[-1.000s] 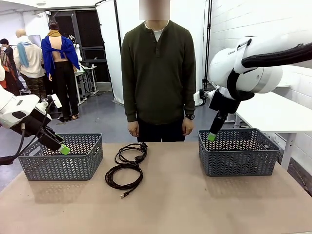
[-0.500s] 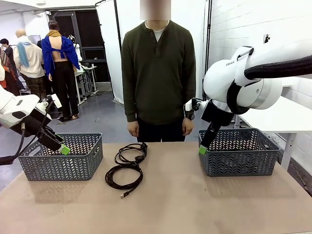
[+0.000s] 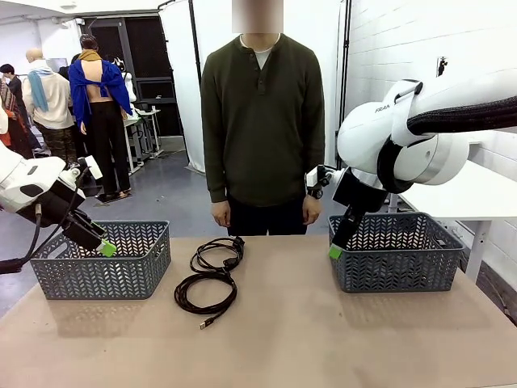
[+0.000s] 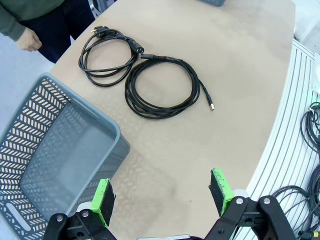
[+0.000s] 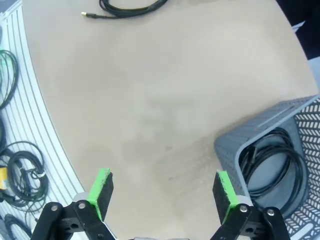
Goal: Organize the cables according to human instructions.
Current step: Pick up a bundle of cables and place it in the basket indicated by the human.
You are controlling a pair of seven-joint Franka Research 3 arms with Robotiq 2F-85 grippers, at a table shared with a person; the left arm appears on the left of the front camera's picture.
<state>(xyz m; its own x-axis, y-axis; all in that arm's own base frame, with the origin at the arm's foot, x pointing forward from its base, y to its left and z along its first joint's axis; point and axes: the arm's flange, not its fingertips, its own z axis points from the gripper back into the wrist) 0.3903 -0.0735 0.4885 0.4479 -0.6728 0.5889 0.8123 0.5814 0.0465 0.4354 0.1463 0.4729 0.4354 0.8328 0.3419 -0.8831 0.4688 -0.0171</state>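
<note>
Two black cables lie coiled mid-table: a far coil (image 3: 216, 253) (image 4: 107, 55) with a plug end, and a nearer coil (image 3: 206, 293) (image 4: 162, 90) whose USB end points toward me. Its edge also crosses the top of the right wrist view (image 5: 130, 7). Another coiled cable (image 5: 272, 160) rests inside the right grey basket (image 3: 394, 275) (image 5: 260, 122). My left gripper (image 3: 105, 246) (image 4: 161, 195) hangs open over the near right corner of the left grey basket (image 3: 101, 279) (image 4: 30, 120). My right gripper (image 3: 335, 251) (image 5: 162, 194) is open beside the right basket's left corner, holding nothing.
A person (image 3: 260, 121) stands at the table's far edge with both hands down. Loose cables lie on the floor past the table's edge (image 5: 20, 170) (image 4: 305, 200). The tan table (image 3: 323, 339) is bare in front of the coils.
My right arm has swung left and down, from above the right basket's far left corner to just outside its left corner. The left arm and the cables have stayed put.
</note>
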